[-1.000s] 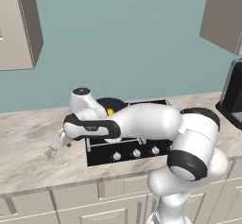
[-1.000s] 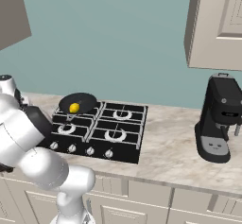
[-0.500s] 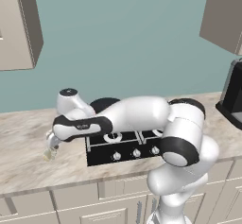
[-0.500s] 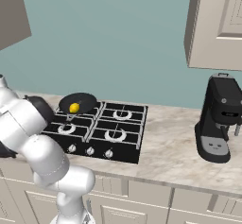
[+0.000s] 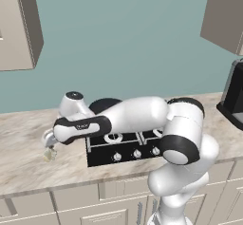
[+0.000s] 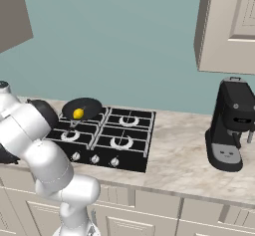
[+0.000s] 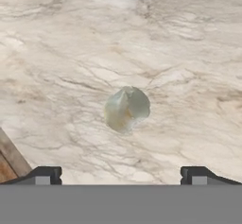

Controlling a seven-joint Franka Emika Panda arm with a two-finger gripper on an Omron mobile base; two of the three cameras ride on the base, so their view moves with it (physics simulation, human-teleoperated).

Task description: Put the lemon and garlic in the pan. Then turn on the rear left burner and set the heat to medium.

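Pale whitish-beige garlic [image 7: 126, 108] on beige veined marble counter [image 7: 189, 53]; yellow lemon [image 6: 78, 113] in black pan [image 6: 89, 105].

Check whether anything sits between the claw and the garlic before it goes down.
Nothing visible does. In the hand view the garlic lies alone on bare marble counter, centred between the open claw fingertips, apart from both. The left base view shows the claw directly above it.
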